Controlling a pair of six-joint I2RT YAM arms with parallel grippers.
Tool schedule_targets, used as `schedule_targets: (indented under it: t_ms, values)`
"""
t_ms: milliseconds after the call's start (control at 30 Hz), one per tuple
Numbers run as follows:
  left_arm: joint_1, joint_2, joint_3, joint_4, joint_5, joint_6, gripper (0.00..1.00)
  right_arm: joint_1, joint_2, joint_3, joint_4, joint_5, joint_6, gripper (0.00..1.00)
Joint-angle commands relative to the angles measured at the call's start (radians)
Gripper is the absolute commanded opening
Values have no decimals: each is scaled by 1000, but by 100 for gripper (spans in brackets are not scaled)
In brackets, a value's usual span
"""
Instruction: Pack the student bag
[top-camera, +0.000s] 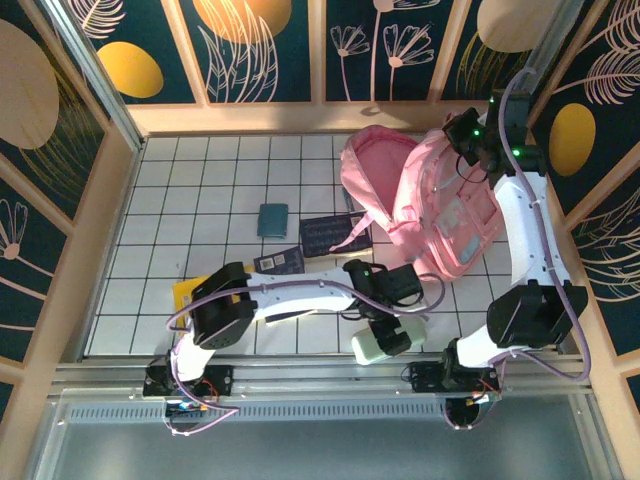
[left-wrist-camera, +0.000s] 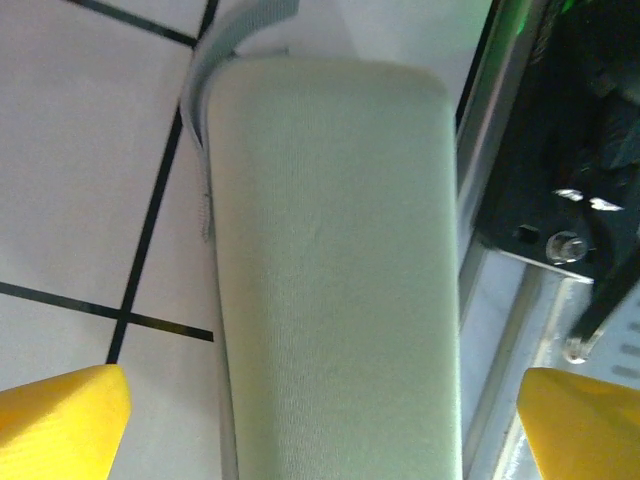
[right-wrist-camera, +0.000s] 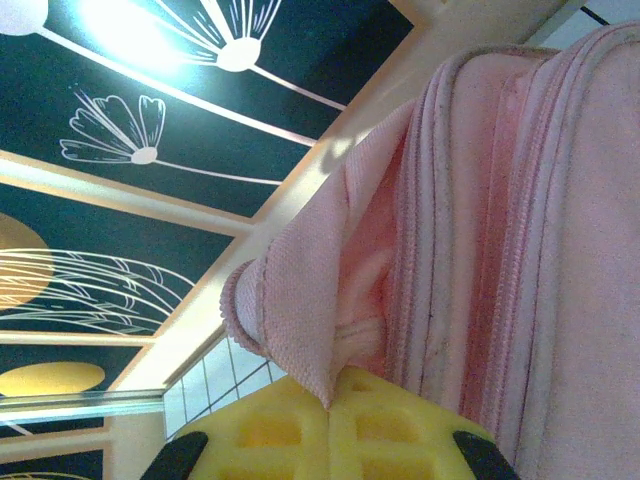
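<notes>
The bag (top-camera: 440, 215) stands at the far right of the table (top-camera: 200, 190), its mouth turned towards the middle. A fold of its pink rim is pinched in the right gripper (right-wrist-camera: 330, 430), whose fingers are pressed together on the cloth, so the opening is lifted and held wide.

The left gripper (left-wrist-camera: 322, 425) hangs over the mint case (left-wrist-camera: 330, 250), which lies flat at the near edge of the table, just beside the metal rail (left-wrist-camera: 505, 320). Its fingers (left-wrist-camera: 60, 420) are spread fully apart, one on each side of the case, and nothing is gripped yet.

The step in hand is judged to be the pick-up of the case. It is best done if the gripper is lowered straight down, with the case centred between the fingers and taken across its narrow width near the middle, so it does not tip when raised. Care is needed on the rail side: that finger appears to sit over the rail, not the tiles, and it could catch there before the case is reached. The soft shell is likely to give a little, so a firm close is advised.
</notes>
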Motion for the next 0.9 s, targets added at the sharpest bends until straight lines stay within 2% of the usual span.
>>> schedule_targets:
  t_ms: [0, 167, 467, 633, 867]
  values:
    - [-13, 39, 32, -44, -19, 24, 99, -28, -44, -13, 47, 14, 6, 0]
    - [-14, 63, 39, -53, -66, 44, 99, -30, -43, -20, 50, 6, 11, 0]
    - [21, 28, -26, -60, -244, 31, 99, -29, -34, 2, 51, -3, 21, 0]
    - [77, -27, -63, -34, -201, 16, 99, -29, -30, 2, 61, -20, 33, 0]
    - [95, -54, -112, 18, -133, -52, 99, -29, -32, -3, 63, -19, 30, 0]
